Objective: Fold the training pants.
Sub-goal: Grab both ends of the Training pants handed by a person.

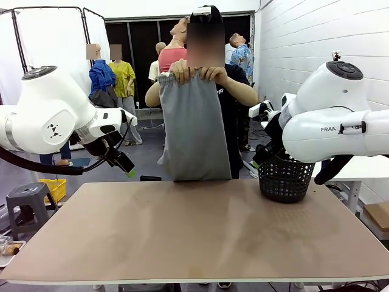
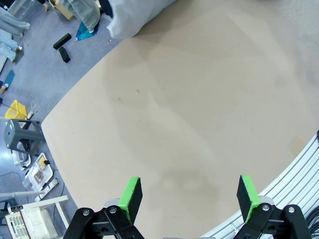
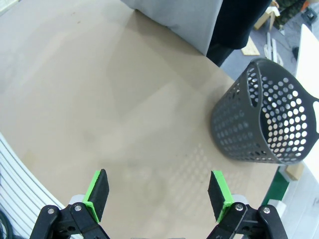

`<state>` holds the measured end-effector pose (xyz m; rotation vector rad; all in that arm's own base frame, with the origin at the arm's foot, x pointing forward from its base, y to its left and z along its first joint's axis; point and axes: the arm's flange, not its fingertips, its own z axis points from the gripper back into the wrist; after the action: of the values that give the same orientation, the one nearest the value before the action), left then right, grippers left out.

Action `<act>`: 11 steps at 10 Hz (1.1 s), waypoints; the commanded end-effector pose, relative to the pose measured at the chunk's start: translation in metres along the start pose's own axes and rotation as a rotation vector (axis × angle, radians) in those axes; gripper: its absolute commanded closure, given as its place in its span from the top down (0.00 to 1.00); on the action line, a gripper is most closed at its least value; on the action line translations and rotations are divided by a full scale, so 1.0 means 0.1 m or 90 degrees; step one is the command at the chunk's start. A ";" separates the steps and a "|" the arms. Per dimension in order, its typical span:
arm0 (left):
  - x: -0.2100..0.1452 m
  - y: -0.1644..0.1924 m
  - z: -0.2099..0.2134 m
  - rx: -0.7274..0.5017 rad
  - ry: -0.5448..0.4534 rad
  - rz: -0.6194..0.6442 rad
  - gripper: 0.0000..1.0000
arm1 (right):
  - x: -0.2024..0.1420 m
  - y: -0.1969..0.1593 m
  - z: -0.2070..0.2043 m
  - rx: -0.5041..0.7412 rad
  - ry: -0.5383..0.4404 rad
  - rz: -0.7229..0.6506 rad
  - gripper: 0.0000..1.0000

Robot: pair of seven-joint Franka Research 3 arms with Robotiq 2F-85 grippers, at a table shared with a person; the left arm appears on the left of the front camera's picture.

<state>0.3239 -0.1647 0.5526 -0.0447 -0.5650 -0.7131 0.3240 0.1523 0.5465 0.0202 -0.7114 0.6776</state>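
the light grey soft jersey training pants [image 1: 193, 131] are held up by the gathered waistband in the person's hands [image 1: 182, 74] at the far side of the wide brown table [image 1: 182, 243]. the legs hang straight down and the lower end comes about level with the far edge, though it cannot be told whether the edge is touched. this hold is judged to let the cloth fall flat and even before it is laid down for folding. the left gripper [image 2: 189, 191] is held above the left part of the tabletop, its green-padded jaws spread wide with nothing between them. the right gripper [image 3: 158, 191] is likewise spread wide and empty over the right part, near the black perforated plastic basket [image 3: 264, 119]. both are judged to be held back from the middle so that room is left for the garment.
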 end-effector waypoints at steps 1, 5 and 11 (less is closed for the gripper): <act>0.00 0.00 0.00 -0.002 0.000 -0.001 1.00 | 0.00 0.00 -0.01 0.000 0.000 0.000 1.00; 0.00 0.00 0.00 -0.002 0.000 -0.001 1.00 | 0.00 0.00 -0.01 0.000 0.000 0.000 1.00; 0.00 0.00 0.00 -0.002 0.000 -0.001 1.00 | 0.00 0.00 -0.01 0.000 0.000 0.000 1.00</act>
<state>0.3239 -0.1646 0.5526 -0.0447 -0.5650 -0.7131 0.3240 0.1523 0.5465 0.0202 -0.7114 0.6776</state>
